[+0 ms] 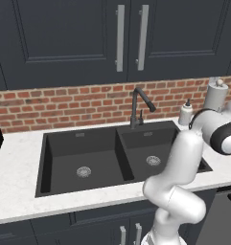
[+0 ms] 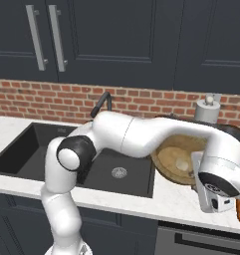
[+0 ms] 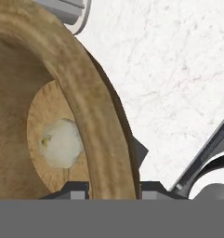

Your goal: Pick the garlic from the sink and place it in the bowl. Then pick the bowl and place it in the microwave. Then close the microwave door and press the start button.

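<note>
1. Gripping the rim of the bowl (image 3: 92, 116), the fingers (image 3: 76, 189) stand narrow, one tip inside the wall and one outside, as the hand view shows.
2. Garlic (image 3: 62, 143) lies on the bowl's lighter floor, so the first step looks done; both basins of the sink (image 1: 83, 158) hold nothing but their drains.
3. In the right base view the bowl rests on the white desk (image 2: 166, 199) just right of the sink, with the garlic a pale spot inside it; whether it has left the surface I cannot tell.
4. Left to do, by my judgement: carry the bowl to the microwave, set it inside, shut the door and press start.
5. A rim pinch may let the bowl tilt, so the garlic could roll out.
</note>
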